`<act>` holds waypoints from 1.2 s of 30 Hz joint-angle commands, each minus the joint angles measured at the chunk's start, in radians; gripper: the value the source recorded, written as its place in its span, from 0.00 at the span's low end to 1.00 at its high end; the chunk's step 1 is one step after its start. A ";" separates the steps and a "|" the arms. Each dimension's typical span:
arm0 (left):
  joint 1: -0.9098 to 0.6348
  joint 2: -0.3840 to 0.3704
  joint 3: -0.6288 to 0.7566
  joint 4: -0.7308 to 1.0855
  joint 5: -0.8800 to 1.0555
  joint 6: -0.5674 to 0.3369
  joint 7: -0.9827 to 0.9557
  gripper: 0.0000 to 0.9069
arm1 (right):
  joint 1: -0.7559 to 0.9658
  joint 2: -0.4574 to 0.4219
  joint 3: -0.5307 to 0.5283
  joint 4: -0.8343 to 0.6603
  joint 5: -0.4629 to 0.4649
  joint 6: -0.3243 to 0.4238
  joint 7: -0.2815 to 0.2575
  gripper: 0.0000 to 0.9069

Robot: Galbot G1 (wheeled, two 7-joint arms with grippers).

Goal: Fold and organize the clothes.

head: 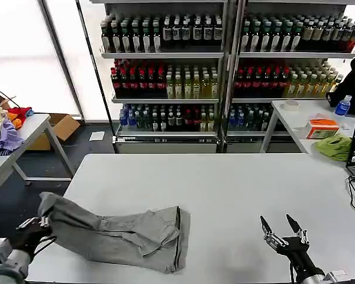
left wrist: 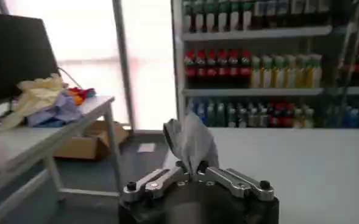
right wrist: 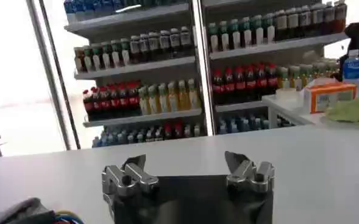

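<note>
A light grey shirt (head: 124, 236) lay partly folded on the near left part of the white table (head: 236, 183), its left end lifted clear of the surface. The left gripper (head: 40, 223) had its jaws closed on that raised end at the table's left edge, the cloth standing up between them in the left wrist view (left wrist: 191, 143). The right gripper (head: 281, 228) hovered over the table's near right, well apart from the shirt, jaws spread wide and holding nothing.
</note>
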 commanded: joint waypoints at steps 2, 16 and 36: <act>-0.197 0.045 0.533 -0.080 -0.329 0.096 -0.210 0.01 | -0.006 0.004 -0.006 0.001 0.000 -0.002 0.002 1.00; -0.240 -0.053 0.802 0.077 -0.193 0.097 -0.165 0.74 | -0.007 0.029 -0.002 -0.001 -0.006 -0.013 0.005 1.00; -0.121 -0.034 0.686 -0.124 -0.180 0.098 -0.154 1.00 | -0.022 0.044 -0.016 0.003 -0.031 -0.012 0.003 1.00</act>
